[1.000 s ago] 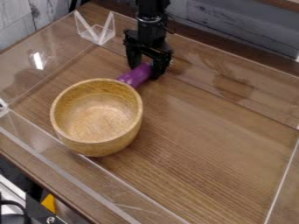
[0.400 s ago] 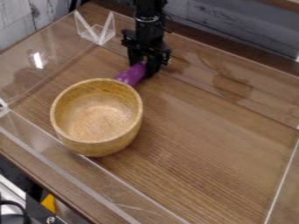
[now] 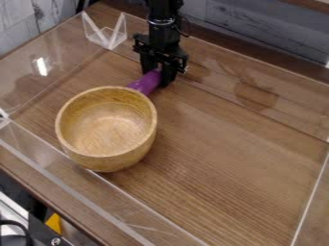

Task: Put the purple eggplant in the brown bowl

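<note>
Nearest the camera, the clear plastic wall runs along the front edge of the table, and nothing about it differs from a second ago. Just behind it sits the brown bowl, upright and empty, in the same spot as before.

Farther back, just beyond the bowl's far rim but apart from it, the purple eggplant lies on the wood, its near end pointing toward the bowl. It is not lifted yet.

Over its far end stands the claw, pointing straight down. Here is the change: a second ago its black fingers stood spread on either side of the eggplant; now they are drawn in and pinch its far end between them. The arm itself has shifted slightly to the left.

So the grasp looks made, and the step in hand is probably the lift. The carry to the bowl is short. Since the pinch sits near one end, the eggplant may tip as it rises.
</note>
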Tool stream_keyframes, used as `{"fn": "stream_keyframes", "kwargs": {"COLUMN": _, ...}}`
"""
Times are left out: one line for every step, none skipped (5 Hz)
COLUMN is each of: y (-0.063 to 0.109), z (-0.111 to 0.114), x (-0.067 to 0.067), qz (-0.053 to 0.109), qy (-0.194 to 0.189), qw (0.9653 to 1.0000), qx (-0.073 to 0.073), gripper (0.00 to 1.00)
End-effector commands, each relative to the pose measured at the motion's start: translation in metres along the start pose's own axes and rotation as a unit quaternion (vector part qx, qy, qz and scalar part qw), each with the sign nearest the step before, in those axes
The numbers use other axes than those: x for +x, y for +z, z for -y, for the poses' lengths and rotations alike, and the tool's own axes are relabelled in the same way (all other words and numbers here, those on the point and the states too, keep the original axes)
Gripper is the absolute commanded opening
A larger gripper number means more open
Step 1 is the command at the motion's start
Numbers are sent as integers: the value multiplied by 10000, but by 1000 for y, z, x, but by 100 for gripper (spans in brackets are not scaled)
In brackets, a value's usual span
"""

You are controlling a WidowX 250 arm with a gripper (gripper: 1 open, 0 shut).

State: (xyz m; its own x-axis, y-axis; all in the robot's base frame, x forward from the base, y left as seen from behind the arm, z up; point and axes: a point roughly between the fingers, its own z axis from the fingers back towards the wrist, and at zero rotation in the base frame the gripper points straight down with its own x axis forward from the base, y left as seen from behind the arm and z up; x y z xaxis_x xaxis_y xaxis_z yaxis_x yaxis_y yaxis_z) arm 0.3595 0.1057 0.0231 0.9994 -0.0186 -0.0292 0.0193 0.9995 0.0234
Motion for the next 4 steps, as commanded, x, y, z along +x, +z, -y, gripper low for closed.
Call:
{"fn": "stream_keyframes", "kwargs": {"y": 37, "z": -6, "x": 4, "qz": 412, "qy": 105, "qw": 9991, "qx": 88, "gripper": 0}}
{"fn": "stream_keyframes", "kwargs": {"y": 45, "z": -6, "x": 1, "qz": 448, "qy": 148, "qw": 9989, "qx": 76, "gripper": 0}}
{"fn": "stream_keyframes", "kwargs": {"y": 66, "z": -5, "x": -1, "qz": 584, "qy": 212, "qw": 9980, "qx": 90, "gripper": 0}}
{"fn": "stream_keyframes", "kwargs": {"y": 89, "z": -2, "x": -12, "qz": 720, "qy": 337, "qw": 9968, "qx": 104, "gripper": 0}}
